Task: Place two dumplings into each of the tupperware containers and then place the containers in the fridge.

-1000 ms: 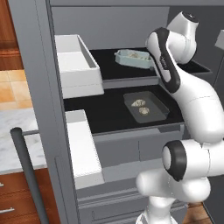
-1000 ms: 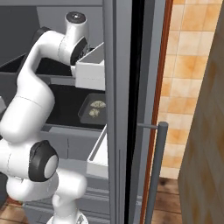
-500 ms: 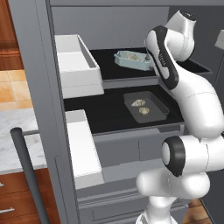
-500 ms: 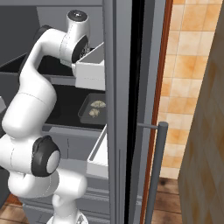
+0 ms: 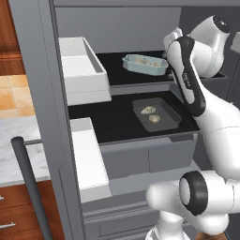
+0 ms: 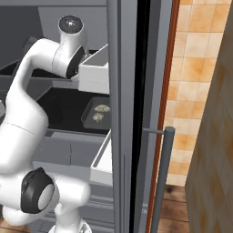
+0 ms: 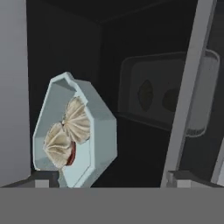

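The fridge (image 5: 35,70) stands open. A pale blue-green tupperware container (image 5: 144,64) rests on its upper black shelf with two dumplings (image 7: 65,131) inside. In the hand view my gripper (image 7: 113,178) is open just in front of this container (image 7: 74,131), its fingertips (image 7: 43,177) spread wide, the left one by the tub's near end. The see-through grey container (image 5: 156,114) lies on the lower shelf with two dumplings (image 5: 151,114) in it; it also appears from the right (image 6: 98,113) and in the hand view (image 7: 162,94).
White bins (image 5: 82,70) hang on the open door (image 5: 89,154), left of the shelves. A long dark bar handle (image 5: 28,187) juts out at lower left. From the right, the fridge's edge (image 6: 123,113) and a grey bar (image 6: 159,177) stand close beside my arm.
My jaws have spread wide and let go of the blue-green container, which stays on the upper shelf. The arm has clearly moved.
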